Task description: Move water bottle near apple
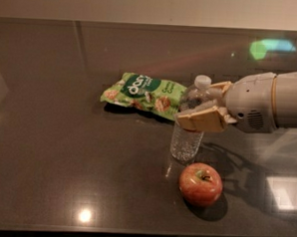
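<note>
Water bottle (186, 142) upright, claw opening around it, apple (201, 184) just beside

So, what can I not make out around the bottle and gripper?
Camera view:
1. Clear ribbed plastic water bottle with white cap: its middle is covered by the near finger of the gripper opening around it.
2. Green snack bag: right end hidden behind the bottle; print too small to read.
3. Robot arm: cut off by the right edge.

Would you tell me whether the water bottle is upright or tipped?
Upright: the water bottle stands cap up beside the apple, with the claw opening around its upper part.
</note>
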Controlling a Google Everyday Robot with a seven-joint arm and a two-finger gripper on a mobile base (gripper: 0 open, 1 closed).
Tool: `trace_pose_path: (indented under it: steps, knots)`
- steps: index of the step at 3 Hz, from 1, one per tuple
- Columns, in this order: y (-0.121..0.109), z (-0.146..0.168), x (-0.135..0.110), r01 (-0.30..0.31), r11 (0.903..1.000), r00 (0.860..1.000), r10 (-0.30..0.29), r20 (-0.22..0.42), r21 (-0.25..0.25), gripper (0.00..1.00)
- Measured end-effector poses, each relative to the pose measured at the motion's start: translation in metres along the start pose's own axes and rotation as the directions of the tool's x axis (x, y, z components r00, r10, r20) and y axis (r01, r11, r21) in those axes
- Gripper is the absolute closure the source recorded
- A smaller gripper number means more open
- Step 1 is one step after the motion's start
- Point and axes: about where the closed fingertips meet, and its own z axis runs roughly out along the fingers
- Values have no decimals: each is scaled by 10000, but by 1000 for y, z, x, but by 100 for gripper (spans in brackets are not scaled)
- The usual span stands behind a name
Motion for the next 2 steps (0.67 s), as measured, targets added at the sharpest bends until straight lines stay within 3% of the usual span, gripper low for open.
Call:
trace_pose_path:
  steps: [1,2]
  knots:
    - [-1,1,1,29,10000,10000,-29,71,71,0]
    - [-1,1,1,30,10000,10000,-31,70,71,0]
